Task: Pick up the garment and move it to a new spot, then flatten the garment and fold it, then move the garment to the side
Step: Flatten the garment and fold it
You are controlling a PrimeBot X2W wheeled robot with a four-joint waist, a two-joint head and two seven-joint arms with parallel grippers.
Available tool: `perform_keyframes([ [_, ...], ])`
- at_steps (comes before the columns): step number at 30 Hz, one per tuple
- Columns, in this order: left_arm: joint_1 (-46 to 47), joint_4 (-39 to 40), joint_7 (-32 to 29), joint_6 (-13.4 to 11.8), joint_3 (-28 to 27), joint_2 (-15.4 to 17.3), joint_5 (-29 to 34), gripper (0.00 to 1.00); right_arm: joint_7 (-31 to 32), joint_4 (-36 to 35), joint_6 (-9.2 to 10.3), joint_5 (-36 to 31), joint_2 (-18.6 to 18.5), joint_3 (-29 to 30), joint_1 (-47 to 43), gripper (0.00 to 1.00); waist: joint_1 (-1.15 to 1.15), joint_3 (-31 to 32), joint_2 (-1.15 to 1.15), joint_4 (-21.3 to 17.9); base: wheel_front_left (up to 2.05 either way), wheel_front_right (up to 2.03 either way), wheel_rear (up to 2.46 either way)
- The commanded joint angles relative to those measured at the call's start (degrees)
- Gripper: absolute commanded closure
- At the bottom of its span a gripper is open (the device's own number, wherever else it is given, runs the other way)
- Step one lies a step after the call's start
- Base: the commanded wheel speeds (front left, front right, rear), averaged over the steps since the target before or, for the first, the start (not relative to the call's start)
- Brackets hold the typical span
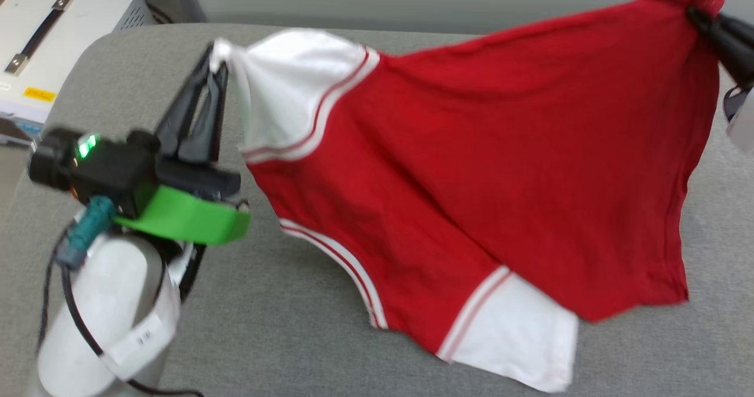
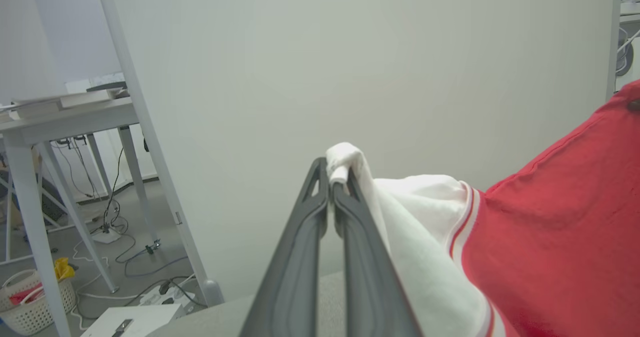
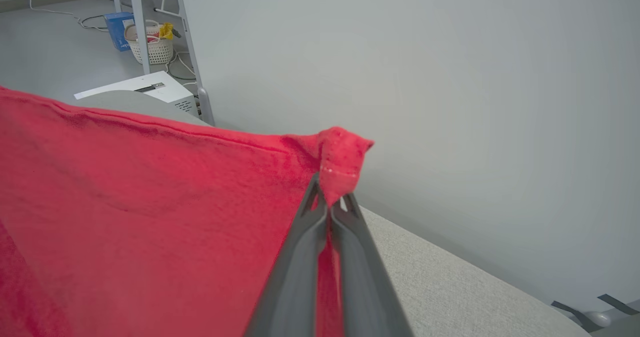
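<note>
While both pairs of jaws press tight on cloth, the left gripper point(image 1: 213, 61) pinches the tip of a white sleeve and the right gripper point(image 1: 698, 15) pinches a red corner. The garment point(image 1: 471, 149) hangs stretched between them, its other sleeve draping down to the grey padded surface point(image 1: 294, 338).

Shirt point(image 1: 471, 149): red body, white sleeves point(image 1: 283, 91), red-and-white striped trim point(image 1: 330, 108) at sleeve seams and neck. Worktop point(image 1: 294, 326) under shirt: plain grey weave. Left tool point(image 1: 213, 55), left of shirt: dark grey, green collar point(image 1: 182, 220), green light point(image 1: 87, 145). Right tool point(image 1: 698, 17): black. Wall point(image 2: 350, 52) behind shirt: pale grey.
</note>
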State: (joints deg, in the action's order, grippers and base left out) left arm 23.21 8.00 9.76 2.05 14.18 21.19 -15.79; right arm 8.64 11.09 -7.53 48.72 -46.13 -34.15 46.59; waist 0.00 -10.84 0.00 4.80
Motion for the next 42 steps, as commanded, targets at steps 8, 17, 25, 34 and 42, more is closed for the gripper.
perform_keyframes([
  [8,19.4,0.8,-4.6,3.5,0.9,1.5,-0.7,1.00,0.4,-7.2,0.04,-1.7,0.9,8.4,3.7,1.00,0.00,0.2,0.00,-3.1,0.00,0.00,0.00],
  [17,37.1,-6.3,-6.1,4.9,4.1,1.4,-2.0,1.00,4.9,-10.0,0.04,-4.6,2.9,15.0,7.9,1.00,0.00,-3.8,0.00,-4.4,0.00,0.00,0.00],
  [25,52.6,-13.6,-6.8,5.3,6.8,1.6,-2.9,1.00,6.8,-5.6,0.04,-8.1,4.8,16.6,17.2,1.00,0.00,-12.1,0.00,-5.5,0.00,0.00,0.00],
  [34,73.9,-24.3,-5.1,5.4,10.9,2.7,-3.8,1.00,5.9,2.5,0.04,-13.6,6.0,13.5,35.8,1.00,0.00,-20.4,0.00,-6.0,0.00,0.00,0.00],
  [42,88.7,-35.6,-1.7,5.4,15.4,2.5,-7.2,1.00,-0.1,14.1,0.04,-17.0,7.4,9.5,51.2,1.00,0.00,-23.1,0.00,-5.4,0.00,0.00,0.00],
])
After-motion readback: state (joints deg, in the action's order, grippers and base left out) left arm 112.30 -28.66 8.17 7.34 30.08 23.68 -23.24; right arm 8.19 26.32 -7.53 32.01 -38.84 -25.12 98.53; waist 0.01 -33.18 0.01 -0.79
